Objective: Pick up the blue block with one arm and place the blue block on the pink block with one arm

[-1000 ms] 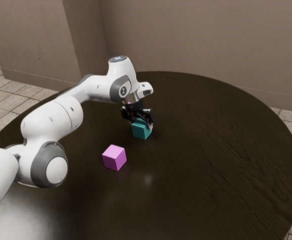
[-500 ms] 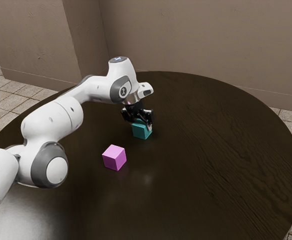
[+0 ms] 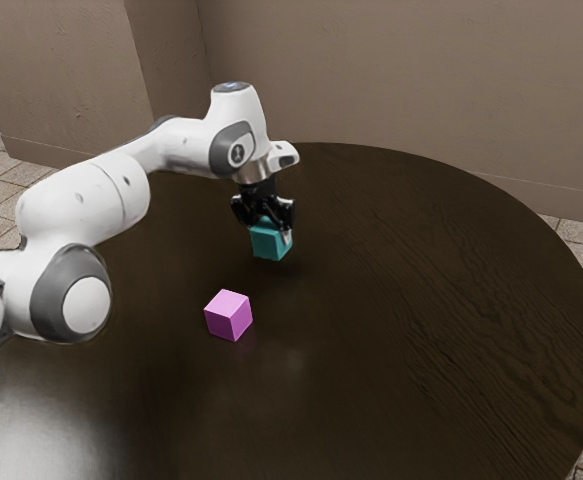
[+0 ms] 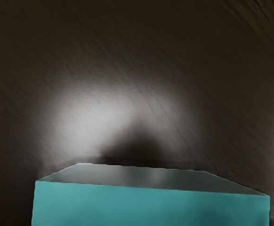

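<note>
- Pick-up looks done: fingers clamped on the blue block (image 3: pixel 268 246) from two sides, gripper (image 3: pixel 269 232) just above the frame centre in the exterior view.
- The blue block seems held clear of the counter (image 3: pixel 451 300); there is a gap under it, judged from the exterior view.
- Wrist view agrees: the blue block (image 4: pixel 151 202) sits right under the hand, with its dark shadow on the counter (image 4: pixel 137 70) apart from it.
- The block hangs a bit tilted in the grip, one corner lower.
- The pink block (image 3: pixel 228 315) sits on the counter, below and a little left of the blue block in the frame, near but apart. Nothing is on top of it.
- Left to do: carry the blue block over the pink block, lower it, square it up, release. The stacking half has not started, so the task is roughly half done.
- Risk, my guess: a tilted block set on a small top face could slide off on release.
- Containers: none to report, only two solid cubes and the dark round counter.
- The arm (image 3: pixel 121 190) comes in from the frame's left.
</note>
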### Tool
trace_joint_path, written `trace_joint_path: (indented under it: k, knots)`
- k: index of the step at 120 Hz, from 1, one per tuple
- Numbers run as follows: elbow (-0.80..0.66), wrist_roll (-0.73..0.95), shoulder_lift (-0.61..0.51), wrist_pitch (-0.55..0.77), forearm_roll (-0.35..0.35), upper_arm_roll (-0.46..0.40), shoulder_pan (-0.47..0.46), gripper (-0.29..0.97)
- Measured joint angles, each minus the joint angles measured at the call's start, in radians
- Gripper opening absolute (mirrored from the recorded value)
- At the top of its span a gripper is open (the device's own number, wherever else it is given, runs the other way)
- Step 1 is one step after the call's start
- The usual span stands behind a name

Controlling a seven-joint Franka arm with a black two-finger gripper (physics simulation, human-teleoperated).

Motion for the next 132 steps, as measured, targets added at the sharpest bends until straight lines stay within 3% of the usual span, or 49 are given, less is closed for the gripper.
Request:
trace_joint_path:
  k: [27,40,80,101,132]
  knots:
    - [-0.625,-0.026,-0.441,0.096,0.012,0.029,0.012,0.32]
    - [-0.836,-0.035,-0.575,0.199,0.036,0.028,0.034,0.32]
    - [-1.122,-0.034,-0.745,0.412,0.032,0.019,0.061,0.32]
    - [-1.203,-0.037,-0.779,0.451,-0.027,0.018,0.062,0.32]
    - [-1.292,-0.041,-0.832,0.474,-0.048,0.015,0.060,0.32]
